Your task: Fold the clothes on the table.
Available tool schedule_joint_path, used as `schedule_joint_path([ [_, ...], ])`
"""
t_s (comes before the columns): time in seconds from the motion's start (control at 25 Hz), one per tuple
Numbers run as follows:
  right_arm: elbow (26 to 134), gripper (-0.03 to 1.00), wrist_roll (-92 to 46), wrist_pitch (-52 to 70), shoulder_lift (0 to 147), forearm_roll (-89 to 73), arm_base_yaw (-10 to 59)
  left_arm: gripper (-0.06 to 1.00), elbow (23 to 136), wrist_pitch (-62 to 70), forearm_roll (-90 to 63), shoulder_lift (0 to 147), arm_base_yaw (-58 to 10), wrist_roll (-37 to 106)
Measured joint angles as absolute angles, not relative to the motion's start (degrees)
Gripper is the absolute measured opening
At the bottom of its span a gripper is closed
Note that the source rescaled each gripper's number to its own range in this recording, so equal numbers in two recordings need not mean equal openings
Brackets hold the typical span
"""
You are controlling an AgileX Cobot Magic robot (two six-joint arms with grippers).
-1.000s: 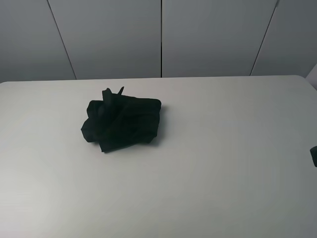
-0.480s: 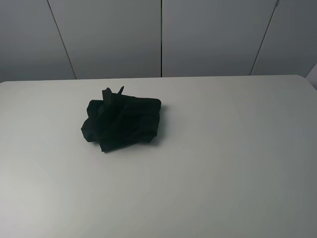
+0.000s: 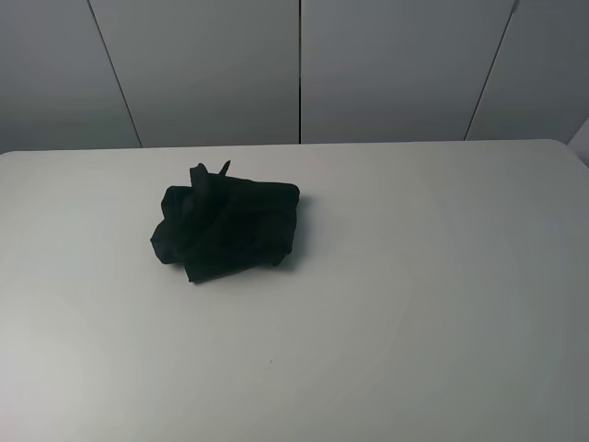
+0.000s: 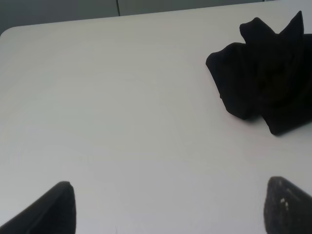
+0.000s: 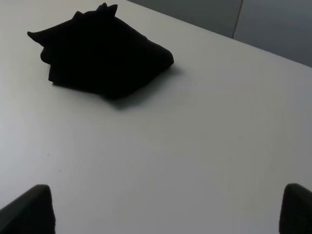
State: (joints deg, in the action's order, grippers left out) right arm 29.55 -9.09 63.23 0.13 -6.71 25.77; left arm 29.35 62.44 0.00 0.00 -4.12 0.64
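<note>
A black shirt lies bunched in a loose heap on the white table, left of the middle in the high view and toward ten o'clock from the table's centre. It is crumpled rather than spread: folds run across the top, and two small peaks of cloth stick up at its far edge, at about twelve o'clock on the heap. No print shows on the fabric from any view — only black cloth. A soft shadow sits just under its right side.

Neither arm shows in the high view. The left gripper appears only in its wrist view, as two dark fingertips at the frame's lower corners, standing wide apart with bare table between them. The shirt is well ahead of it, off toward two o'clock, and nothing touches it.

The right gripper looks much the same — two dark fingertips set far apart, holding nothing, over bare tabletop. From there the shirt lies well apart, toward eleven o'clock.

Grey wall panels stand behind the table's far edge.
</note>
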Motion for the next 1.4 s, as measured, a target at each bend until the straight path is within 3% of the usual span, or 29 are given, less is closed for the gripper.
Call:
schedule_joint_path([
  [0.28, 29.5, 1.0, -7.7, 63.0, 0.1, -6.7, 23.8, 0.99, 29.4, 62.4, 0.0, 0.0, -4.1, 0.6],
  [1.04, 29.5, 1.0, -6.7, 62.9, 0.0, -6.6, -4.6, 0.99, 29.4, 62.4, 0.0, 0.0, -4.1, 0.6],
  [1.4, 29.4, 1.0, -5.3, 62.9, 0.0, -5.4, -5.9, 0.99, 29.4, 62.4, 0.0, 0.0, -4.1, 0.4],
])
